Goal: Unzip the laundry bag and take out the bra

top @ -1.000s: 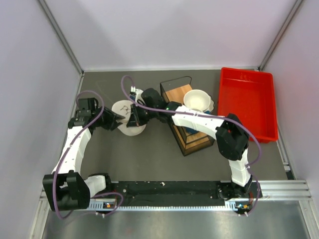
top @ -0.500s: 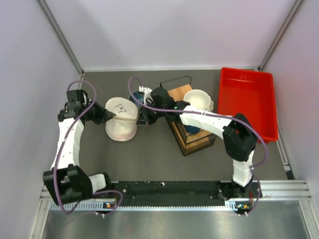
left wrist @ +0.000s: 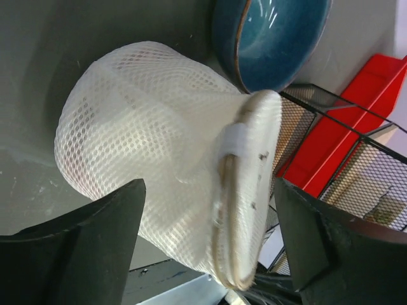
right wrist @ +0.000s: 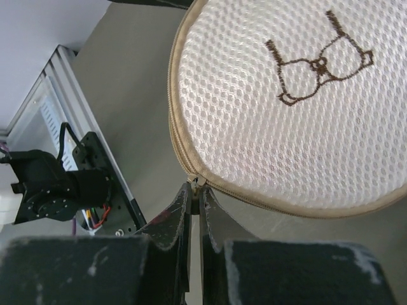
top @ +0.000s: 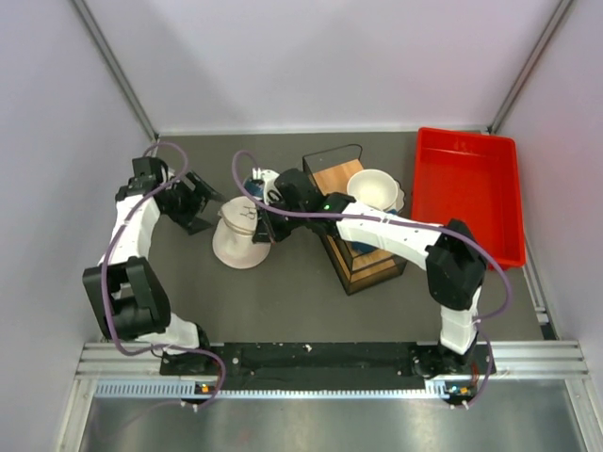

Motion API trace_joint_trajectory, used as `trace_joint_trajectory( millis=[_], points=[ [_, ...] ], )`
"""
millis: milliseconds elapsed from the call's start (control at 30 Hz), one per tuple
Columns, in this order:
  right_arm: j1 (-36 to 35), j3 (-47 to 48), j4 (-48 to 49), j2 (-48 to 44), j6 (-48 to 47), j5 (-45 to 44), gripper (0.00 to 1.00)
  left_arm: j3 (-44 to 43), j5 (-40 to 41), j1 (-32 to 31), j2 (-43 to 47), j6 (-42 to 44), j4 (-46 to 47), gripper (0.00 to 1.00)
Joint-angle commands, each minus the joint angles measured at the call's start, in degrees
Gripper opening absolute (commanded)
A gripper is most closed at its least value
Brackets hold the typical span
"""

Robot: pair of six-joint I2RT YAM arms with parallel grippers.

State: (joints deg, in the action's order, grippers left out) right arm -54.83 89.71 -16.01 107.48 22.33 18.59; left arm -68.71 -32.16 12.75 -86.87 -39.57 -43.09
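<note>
The laundry bag (top: 237, 241), a white mesh cylinder, lies tilted on the dark table left of centre. Its round end (right wrist: 292, 108) carries a dark brown line drawing of a bra and a beige zip along the rim. My right gripper (right wrist: 198, 185) is shut on the zip's pull at the end's lower edge, also in the top view (top: 267, 224). My left gripper (top: 202, 209) stands open just left of the bag, touching nothing. In the left wrist view the mesh wall (left wrist: 152, 140) lies beyond its wide-apart fingers (left wrist: 82, 248). The bra is hidden inside the mesh.
A blue bowl (left wrist: 273, 38) sits behind the bag. Right of the bag is a black wire basket (top: 332, 155) with a wooden box (top: 360, 266), topped by a white bowl (top: 375, 188). A red tray (top: 466, 198) lies at the far right. Walls close the left and back.
The left gripper, which was shut against the bag's left side, has opened and drawn back to the left. The bag has tipped slightly. The right gripper keeps hold of the zip pull.
</note>
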Motion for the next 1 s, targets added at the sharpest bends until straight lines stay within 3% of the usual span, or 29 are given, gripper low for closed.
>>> trace_joint_trajectory(
  millis=[0,100,367,600,633,700,733,800,933,967],
  points=[
    [-0.89,3.19,-0.51,0.97,2.9,-0.57,0.0,0.22,2.02,0.61,10.45,0.12,1.34,0.91],
    [-0.89,3.54,-0.34,1.41,2.9,-0.31,0.0,8.2,1.67,0.61,18.72,-3.57,4.41,0.99],
    [-0.89,3.72,-0.34,1.59,2.72,-0.39,0.0,16.76,-1.76,-2.03,25.96,-10.7,7.57,0.99],
    [-0.98,3.45,-0.43,1.77,2.55,-0.04,0.0,18.79,-2.38,-4.22,23.15,-15.18,13.99,0.85],
    [-1.07,3.37,-0.43,1.77,2.63,-0.13,0.0,18.09,-1.68,-4.66,22.8,-15.44,14.17,0.75],
    [-1.07,3.1,-0.51,1.77,2.63,-0.4,0.0,17.73,-1.15,-5.54,21.83,-16.15,15.05,0.68],
    [-1.16,3.01,-0.43,1.77,2.63,-0.48,0.0,17.3,-0.97,-5.81,21.48,-16.24,15.23,0.55],
    [-1.16,2.75,-0.42,1.77,2.63,-0.66,0.0,16.94,-0.8,-6.33,20.51,-16.24,15.32,0.43],
    [-0.98,2.4,-0.78,1.42,2.11,-2.06,0.0,15.72,0.16,-6.25,19.72,-14.4,13.4,0.05],
    [-1.07,2.48,-1.12,1.33,1.67,-2.67,0.0,15.01,0.78,-6.16,19.29,-13.52,12.25,0.0]
  ],
)
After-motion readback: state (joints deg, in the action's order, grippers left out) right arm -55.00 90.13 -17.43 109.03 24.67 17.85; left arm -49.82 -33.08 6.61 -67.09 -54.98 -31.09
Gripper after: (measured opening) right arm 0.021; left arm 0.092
